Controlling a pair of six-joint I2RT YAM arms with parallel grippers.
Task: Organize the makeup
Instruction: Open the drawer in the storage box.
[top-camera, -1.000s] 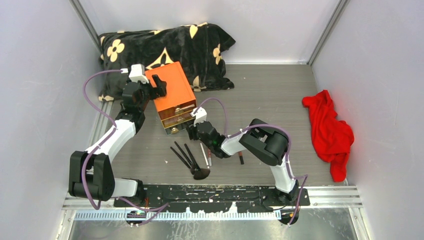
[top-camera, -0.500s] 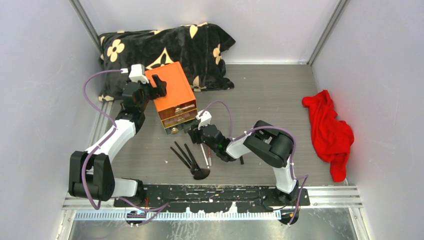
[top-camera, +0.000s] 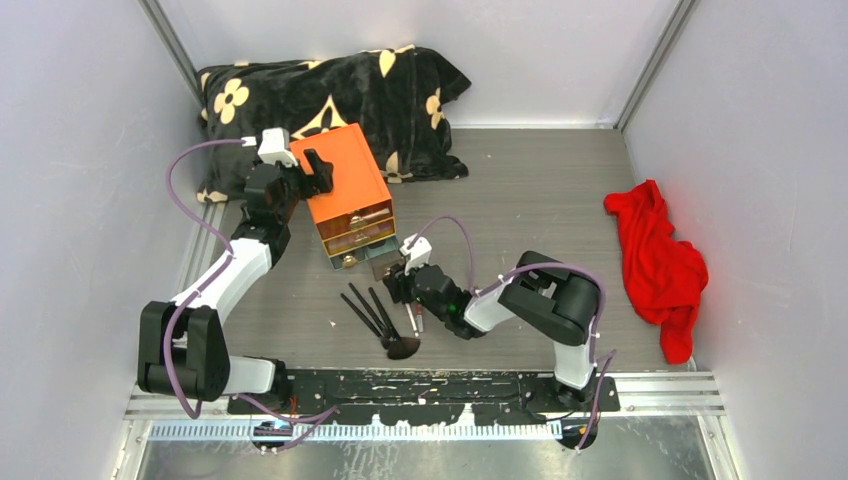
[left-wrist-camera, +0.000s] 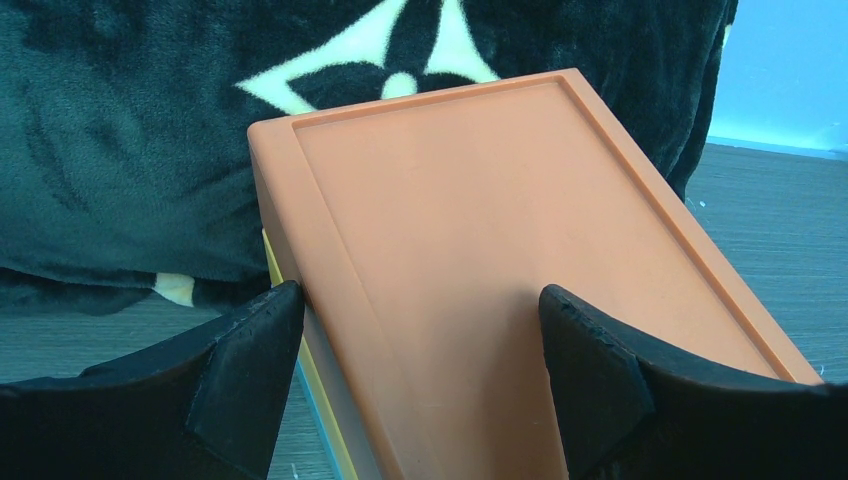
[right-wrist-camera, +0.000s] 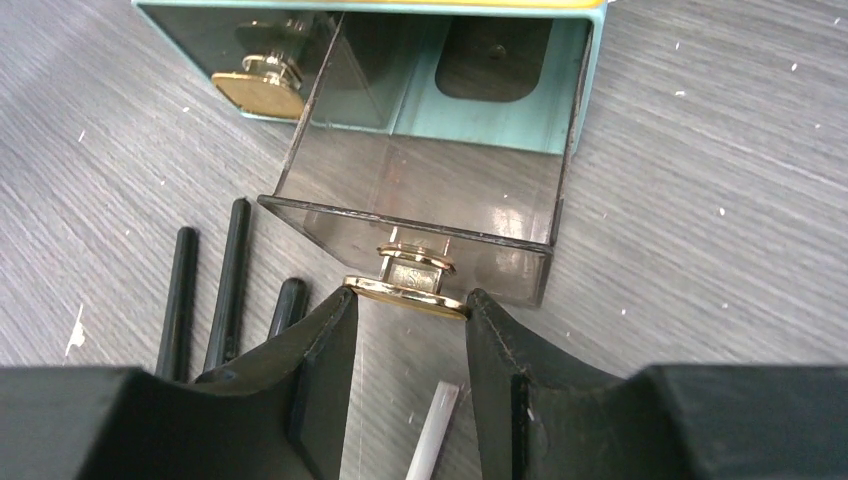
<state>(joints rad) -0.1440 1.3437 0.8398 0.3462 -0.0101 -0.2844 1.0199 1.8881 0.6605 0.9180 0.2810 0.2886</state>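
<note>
Now my right end effector, clamped on the gold knob, has drawn the clear drawer out, ready for brushes.

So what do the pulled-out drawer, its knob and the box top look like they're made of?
The drawer: clear smoky plastic, glossy, see-through walls. The knob: polished gold-tone metal, probably, mirror shine. The box top: matte orange plastic, likely, moulded rim.

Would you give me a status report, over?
Left gripper open, astride orange box. Right gripper shut on gold knob, clear drawer pulled out. Brushes loose beside drawer.
</note>
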